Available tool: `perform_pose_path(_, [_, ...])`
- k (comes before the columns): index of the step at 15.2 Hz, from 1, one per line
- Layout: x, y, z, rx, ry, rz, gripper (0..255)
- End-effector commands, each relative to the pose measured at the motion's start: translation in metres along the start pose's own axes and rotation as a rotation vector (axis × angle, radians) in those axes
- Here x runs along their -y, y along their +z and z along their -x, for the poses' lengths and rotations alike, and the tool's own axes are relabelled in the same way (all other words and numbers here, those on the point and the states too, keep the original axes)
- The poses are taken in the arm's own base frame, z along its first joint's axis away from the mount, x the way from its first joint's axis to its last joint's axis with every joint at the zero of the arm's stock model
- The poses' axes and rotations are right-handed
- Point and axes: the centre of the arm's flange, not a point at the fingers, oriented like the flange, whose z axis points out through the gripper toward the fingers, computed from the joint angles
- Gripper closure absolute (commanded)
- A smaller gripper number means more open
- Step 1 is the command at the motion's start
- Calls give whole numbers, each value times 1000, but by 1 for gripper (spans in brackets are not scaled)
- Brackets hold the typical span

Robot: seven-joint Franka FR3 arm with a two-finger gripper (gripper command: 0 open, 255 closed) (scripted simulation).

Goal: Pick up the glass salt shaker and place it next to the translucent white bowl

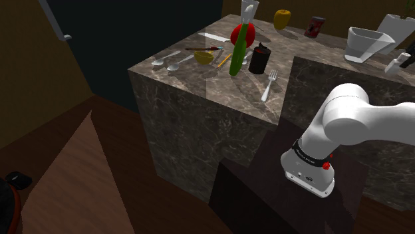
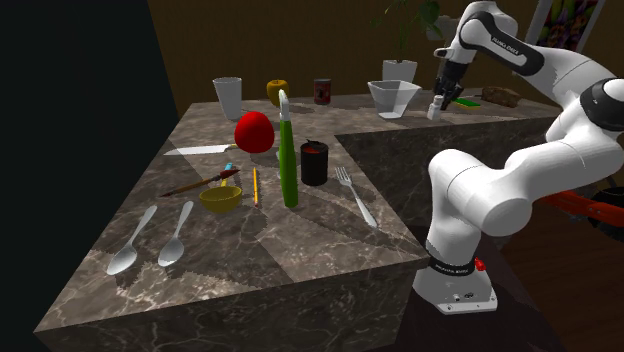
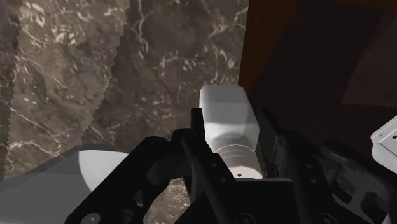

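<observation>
The arm reached over the far corner of the stone counter, with the gripper pointing down just beside the white bowl. The salt shaker stood upright between the black fingers, on the side of the bowl towards the second exterior view's right, near it but not touching. Its base sat at the counter's surface or only just above; the pictures did not settle which.

In the wrist view the gripper was clenched on the salt shaker, one finger pressed against one side of its pale body and the other finger against the opposite side. A curve of the bowl showed close by, beyond that first finger, with the marbled stone beneath.

In the shoulder view the bowl sat at the back of the counter.

Well apart from the shaker, towards the middle of the counter, stood a tall green bottle, a red ball and a black can, with a fork lying beside them. Two spoons and a small yellow bowl lay nearer the front edge.
</observation>
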Motion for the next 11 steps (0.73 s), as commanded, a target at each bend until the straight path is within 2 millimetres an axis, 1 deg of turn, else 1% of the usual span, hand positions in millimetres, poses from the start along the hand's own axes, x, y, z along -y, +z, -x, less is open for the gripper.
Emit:
perform_pose_path(1, [2, 14, 1, 0, 0, 0, 255])
perform_pose_path(9, [2, 14, 1, 0, 0, 0, 255])
perform_pose_path(10, [2, 14, 1, 0, 0, 0, 0])
perform_pose_path(11, [2, 14, 1, 0, 0, 0, 0])
